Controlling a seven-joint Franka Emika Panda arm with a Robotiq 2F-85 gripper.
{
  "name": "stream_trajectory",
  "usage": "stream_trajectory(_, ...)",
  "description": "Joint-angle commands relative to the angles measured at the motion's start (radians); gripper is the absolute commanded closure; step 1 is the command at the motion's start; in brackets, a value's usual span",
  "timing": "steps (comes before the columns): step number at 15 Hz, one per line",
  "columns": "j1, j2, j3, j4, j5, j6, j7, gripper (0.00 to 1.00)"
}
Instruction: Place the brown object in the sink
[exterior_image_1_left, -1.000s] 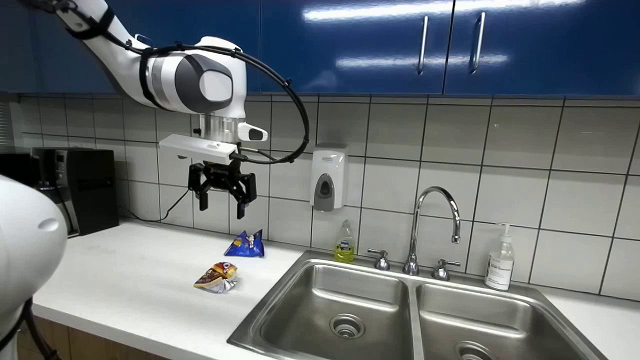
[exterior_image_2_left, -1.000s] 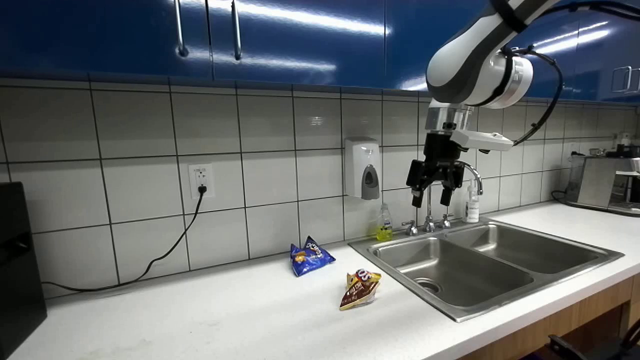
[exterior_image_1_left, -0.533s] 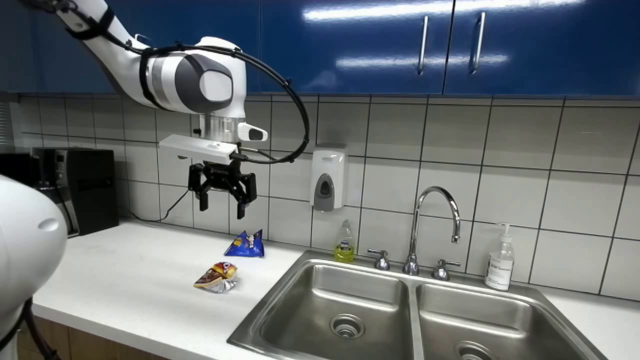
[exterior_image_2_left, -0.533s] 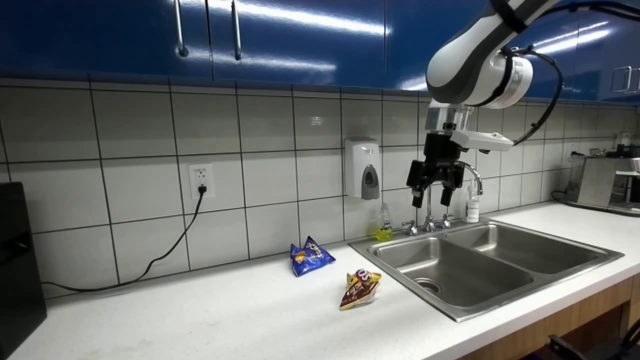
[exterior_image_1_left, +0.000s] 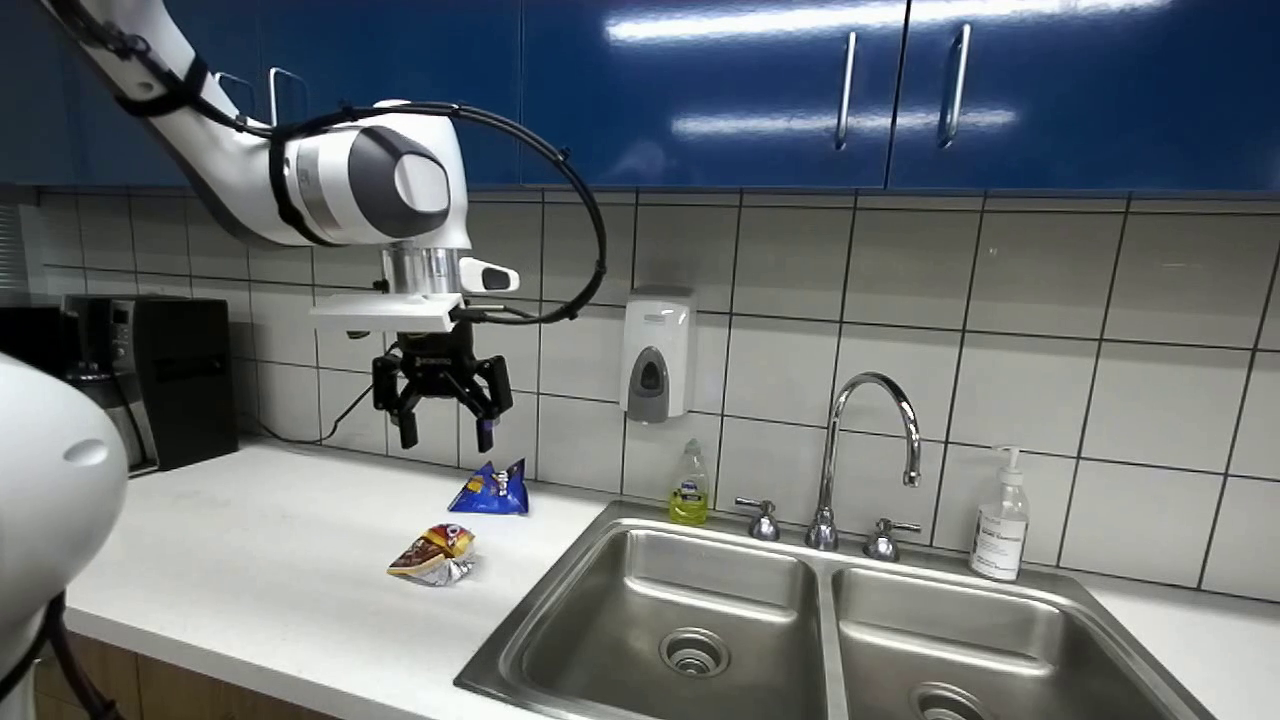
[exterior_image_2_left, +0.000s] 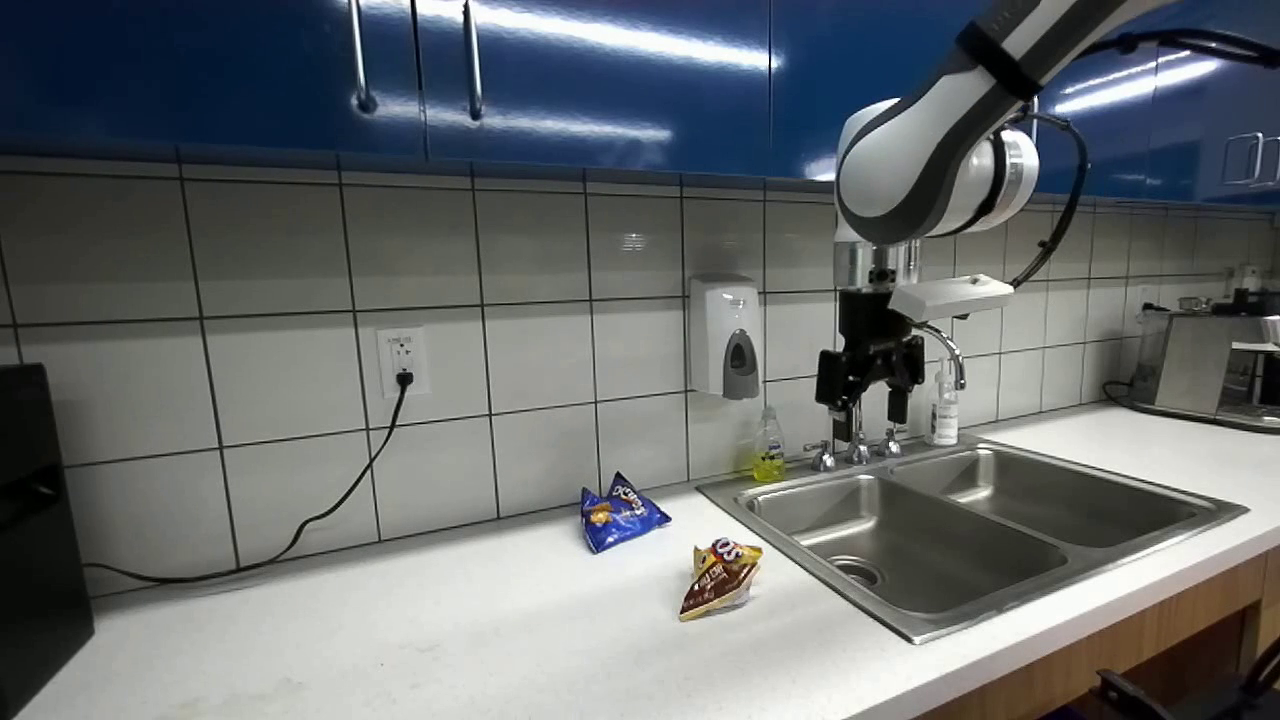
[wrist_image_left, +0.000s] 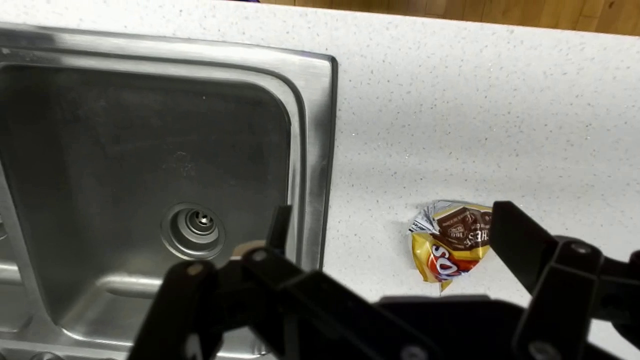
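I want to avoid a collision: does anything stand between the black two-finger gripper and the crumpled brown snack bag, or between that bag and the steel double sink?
Nothing visible stands between the gripper and the bag. Only white countertop separates bag from sink; the shiny blue packet lies aside.

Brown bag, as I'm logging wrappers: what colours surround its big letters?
Yellow and orange-red; the bag shows best in the wrist view.

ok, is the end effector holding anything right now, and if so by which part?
Nothing held: the end effector hangs open, and the brown packet lies on the counter, lower down.
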Motion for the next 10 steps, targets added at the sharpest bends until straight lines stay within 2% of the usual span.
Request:
stream_trajectory(1,-0.004,0.05,0.036,0.018,-0.006,-0.001,0.055,0.0)
stream_trajectory(5,0.011,0.131,0.05,0.04,0.018,0.028,0.092,0.0)
stream_trajectory(10,0.033,0.255,0.079,0.084,0.032,0.118,0.155,0.0)
